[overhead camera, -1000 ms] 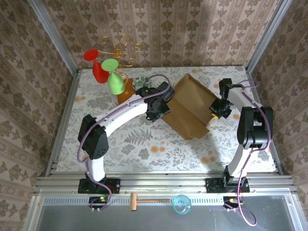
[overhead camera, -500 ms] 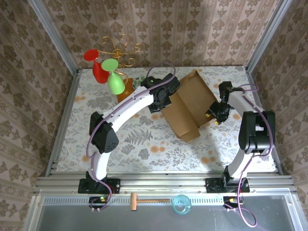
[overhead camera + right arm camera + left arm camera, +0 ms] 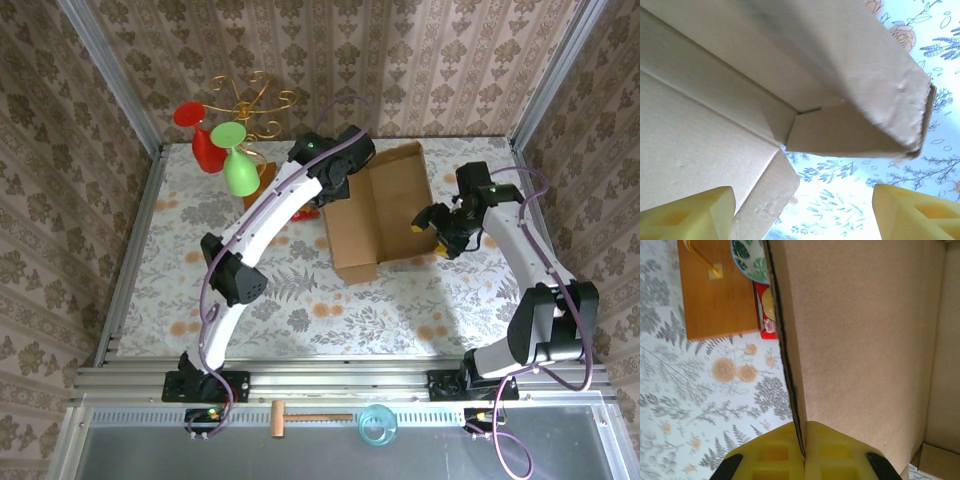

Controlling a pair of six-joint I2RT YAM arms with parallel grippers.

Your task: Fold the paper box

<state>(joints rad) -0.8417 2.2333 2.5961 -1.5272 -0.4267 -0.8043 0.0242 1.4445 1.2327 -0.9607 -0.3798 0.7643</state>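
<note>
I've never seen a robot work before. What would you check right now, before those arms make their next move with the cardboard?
1. Left end effector clamped on the paper box wall: ok.
2. Right end effector gripping: not ok; it is open, with a flap by its gap.
3. Room beside the clamped wall: cannot tell; the red packet and wooden base lie close.
4. Box folded shut: not ok, it lies open.
5. Box bottom flat on the table: cannot tell.
</note>
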